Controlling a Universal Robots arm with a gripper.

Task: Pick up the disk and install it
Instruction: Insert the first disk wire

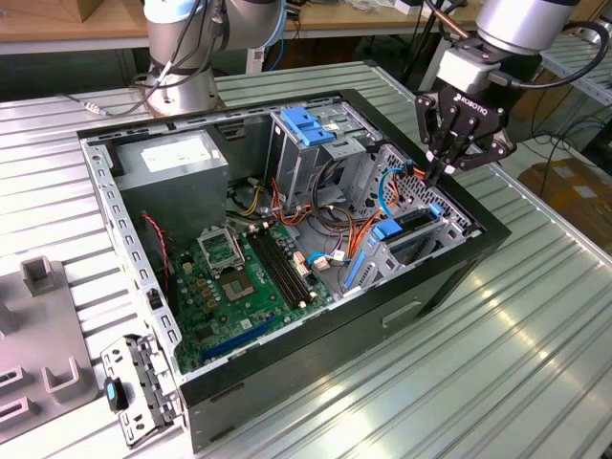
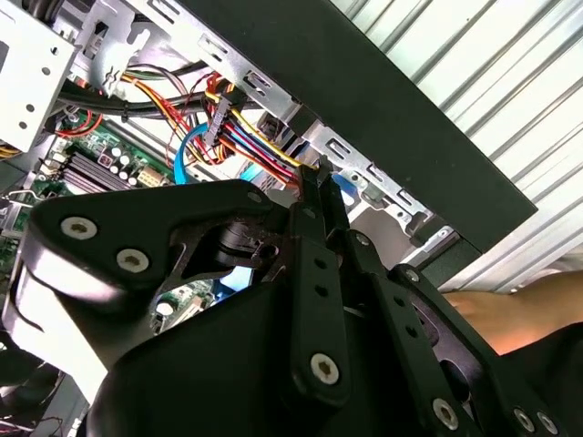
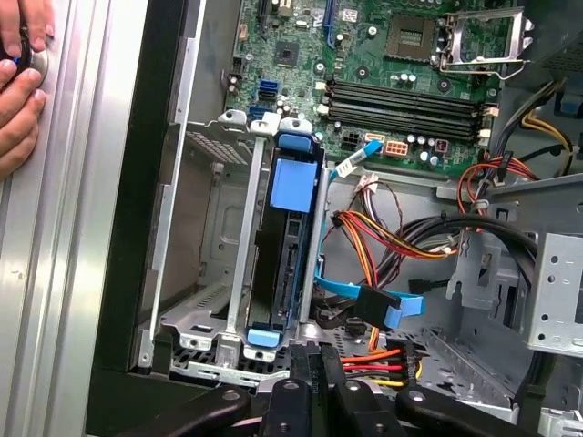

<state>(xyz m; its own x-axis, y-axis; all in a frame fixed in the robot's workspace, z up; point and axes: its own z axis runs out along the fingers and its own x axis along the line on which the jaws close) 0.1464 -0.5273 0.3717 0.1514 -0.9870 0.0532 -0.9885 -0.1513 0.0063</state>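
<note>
The disk (image 3: 284,264) stands on edge inside a slot of the metal drive cage (image 3: 205,273), with blue carrier rails at both its ends. In the exterior view the disk (image 1: 409,222) sits in the cage at the case's right side. My gripper (image 1: 434,175) hangs just above that cage's far end, shut on a cable connector. Both wrist views show the black fingers closed on the connector, the gripper (image 3: 312,357) just off the disk's blue end and the gripper (image 2: 314,177) over orange and yellow cables.
The open computer case (image 1: 459,277) lies on a ribbed metal table. It holds a power supply (image 1: 172,163), a motherboard (image 1: 244,277), a blue latch (image 1: 308,124) and loose cables (image 3: 392,246). A person's hand (image 3: 18,82) rests on the table beside the case.
</note>
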